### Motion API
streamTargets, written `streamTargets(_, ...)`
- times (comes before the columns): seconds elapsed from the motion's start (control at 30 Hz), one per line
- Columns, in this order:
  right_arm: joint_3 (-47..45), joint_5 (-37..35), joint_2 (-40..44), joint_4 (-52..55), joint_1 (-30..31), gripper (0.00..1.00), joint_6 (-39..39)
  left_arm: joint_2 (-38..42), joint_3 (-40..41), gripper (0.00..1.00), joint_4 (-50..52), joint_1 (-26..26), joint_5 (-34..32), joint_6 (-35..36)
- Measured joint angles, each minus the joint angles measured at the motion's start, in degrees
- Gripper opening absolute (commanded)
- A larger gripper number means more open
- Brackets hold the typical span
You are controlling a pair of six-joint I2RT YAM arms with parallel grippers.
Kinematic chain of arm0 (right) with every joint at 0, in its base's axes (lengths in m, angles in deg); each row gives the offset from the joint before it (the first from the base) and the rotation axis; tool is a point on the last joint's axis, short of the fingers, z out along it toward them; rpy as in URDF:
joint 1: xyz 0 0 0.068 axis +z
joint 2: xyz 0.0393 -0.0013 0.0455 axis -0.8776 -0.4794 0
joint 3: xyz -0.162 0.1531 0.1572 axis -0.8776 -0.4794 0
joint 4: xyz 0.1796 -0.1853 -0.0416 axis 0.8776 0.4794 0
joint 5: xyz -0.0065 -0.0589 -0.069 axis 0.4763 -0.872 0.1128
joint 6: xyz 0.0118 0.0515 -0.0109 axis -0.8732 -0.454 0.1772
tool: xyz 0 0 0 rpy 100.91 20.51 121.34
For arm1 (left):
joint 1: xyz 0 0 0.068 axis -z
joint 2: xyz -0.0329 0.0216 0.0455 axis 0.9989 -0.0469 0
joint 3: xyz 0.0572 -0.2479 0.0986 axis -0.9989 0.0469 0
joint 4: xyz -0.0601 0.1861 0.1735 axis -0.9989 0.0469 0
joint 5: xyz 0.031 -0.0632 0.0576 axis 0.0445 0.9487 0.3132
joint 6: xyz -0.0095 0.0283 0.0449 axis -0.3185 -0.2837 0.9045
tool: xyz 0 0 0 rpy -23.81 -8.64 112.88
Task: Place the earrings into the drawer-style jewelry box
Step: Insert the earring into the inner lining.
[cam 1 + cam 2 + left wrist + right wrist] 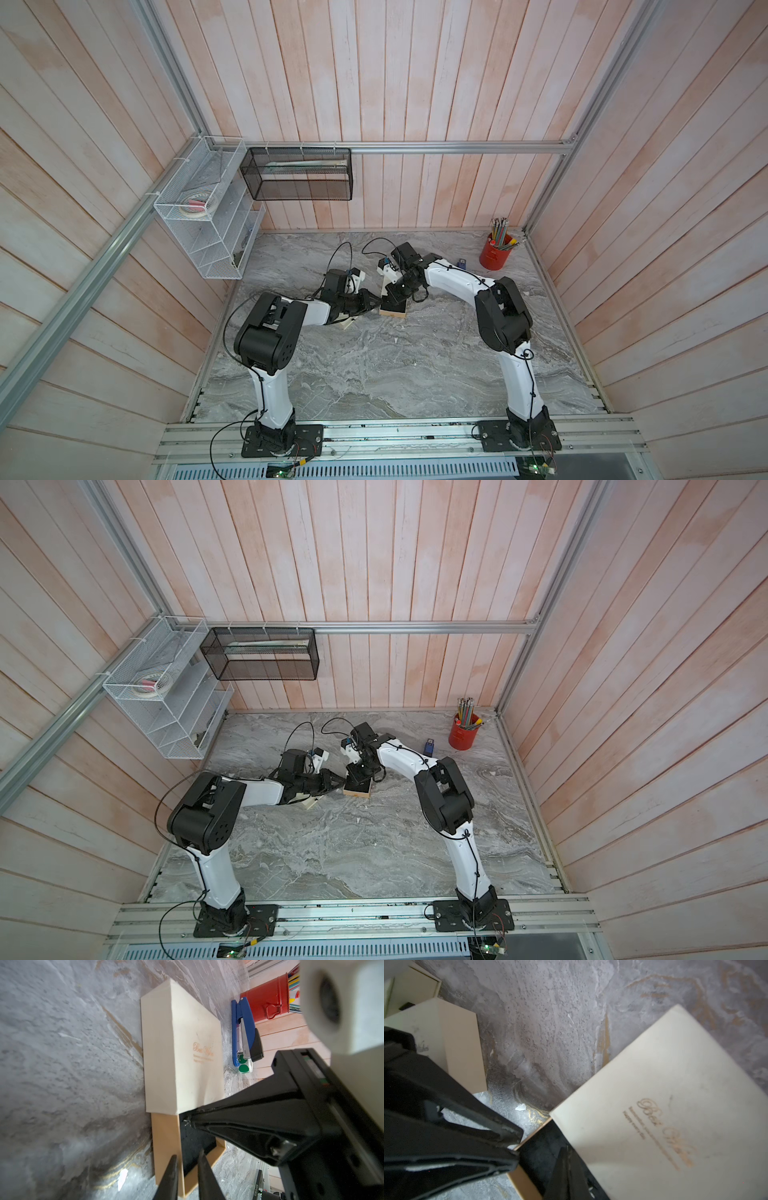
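Earring (186, 1123) pinched at right gripper's (191, 1121) tip, above open drawer (166, 1147).

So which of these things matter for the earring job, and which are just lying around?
Job: jewelry box; its pulled-out drawer, gripped by the left pincer; earring in the right pincer.
Lying about: red pencil tin; blue stapler; white wire basket.

jewelry box (392, 312) mostly hidden in both top views, its gold lettering (652, 1113) blurred
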Motion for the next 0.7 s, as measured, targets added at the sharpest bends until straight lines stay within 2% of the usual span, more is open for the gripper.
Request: streamTargets(0.7, -0.02, 0.00, 0.00, 0.20, 0.70, 0.00, 0.22, 0.00, 0.00, 0.20, 0.00, 0.00, 0.00, 0.02)
